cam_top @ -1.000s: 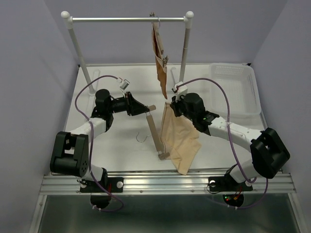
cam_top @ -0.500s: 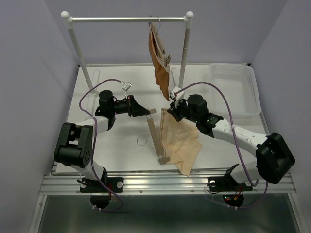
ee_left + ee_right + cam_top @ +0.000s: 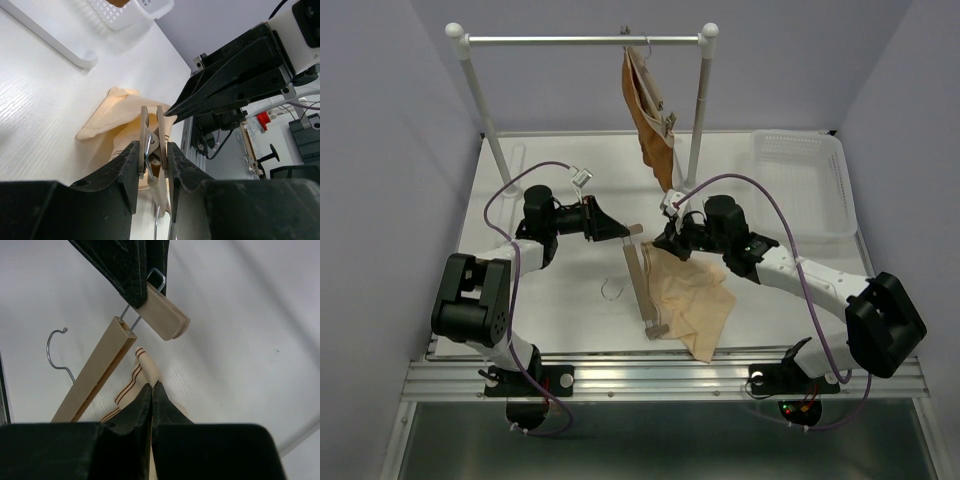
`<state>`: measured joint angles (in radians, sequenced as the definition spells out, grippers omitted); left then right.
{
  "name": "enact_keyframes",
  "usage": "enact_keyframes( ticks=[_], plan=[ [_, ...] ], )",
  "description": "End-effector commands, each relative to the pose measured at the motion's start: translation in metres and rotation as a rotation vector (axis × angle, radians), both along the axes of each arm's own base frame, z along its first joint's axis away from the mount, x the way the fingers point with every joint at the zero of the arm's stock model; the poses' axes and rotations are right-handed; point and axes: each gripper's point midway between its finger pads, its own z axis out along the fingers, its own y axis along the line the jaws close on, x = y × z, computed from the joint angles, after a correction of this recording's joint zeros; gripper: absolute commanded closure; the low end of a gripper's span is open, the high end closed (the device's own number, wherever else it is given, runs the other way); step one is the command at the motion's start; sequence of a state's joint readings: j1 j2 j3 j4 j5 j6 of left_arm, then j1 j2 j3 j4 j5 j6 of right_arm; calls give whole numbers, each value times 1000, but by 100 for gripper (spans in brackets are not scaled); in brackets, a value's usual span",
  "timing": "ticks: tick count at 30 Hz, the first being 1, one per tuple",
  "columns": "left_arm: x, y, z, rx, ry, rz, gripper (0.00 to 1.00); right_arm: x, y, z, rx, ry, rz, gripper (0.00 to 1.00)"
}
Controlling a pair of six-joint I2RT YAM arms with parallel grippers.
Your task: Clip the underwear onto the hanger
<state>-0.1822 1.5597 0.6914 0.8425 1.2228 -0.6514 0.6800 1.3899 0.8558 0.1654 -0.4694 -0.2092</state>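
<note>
The hanger point(image 3: 643, 285), a light wooden bar with a wire hook point(image 3: 611, 290), is held up above the table. My left gripper point(image 3: 626, 230) is shut on its far clip point(image 3: 151, 131), pinching the clip's wooden halves between both fingers. The pale beige underwear point(image 3: 692, 298) hangs right of the bar. My right gripper point(image 3: 663, 243) is shut on its striped waistband corner point(image 3: 143, 361) and holds it just below the clip point(image 3: 165, 315), a small gap apart. The bar point(image 3: 95, 371) and the hook point(image 3: 54, 349) show in the right wrist view.
A rust-brown garment point(image 3: 648, 118) hangs on its own hanger from the white rack's rail point(image 3: 560, 41) at the back. A white basket point(image 3: 807, 180) stands at the back right. The rack's foot point(image 3: 55, 47) lies on the table.
My right gripper has moved down and left with the underwear corner, toward the clip. The fabric still hangs. The left gripper still holds the clip.
</note>
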Motion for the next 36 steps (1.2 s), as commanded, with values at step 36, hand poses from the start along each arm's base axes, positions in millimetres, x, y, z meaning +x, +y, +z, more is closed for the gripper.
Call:
enact_keyframes(
  ticks=[36],
  plan=[
    [-12,-8,22,-23,-138,-73,100,23,6,59,149,-99,-85,99]
  ],
)
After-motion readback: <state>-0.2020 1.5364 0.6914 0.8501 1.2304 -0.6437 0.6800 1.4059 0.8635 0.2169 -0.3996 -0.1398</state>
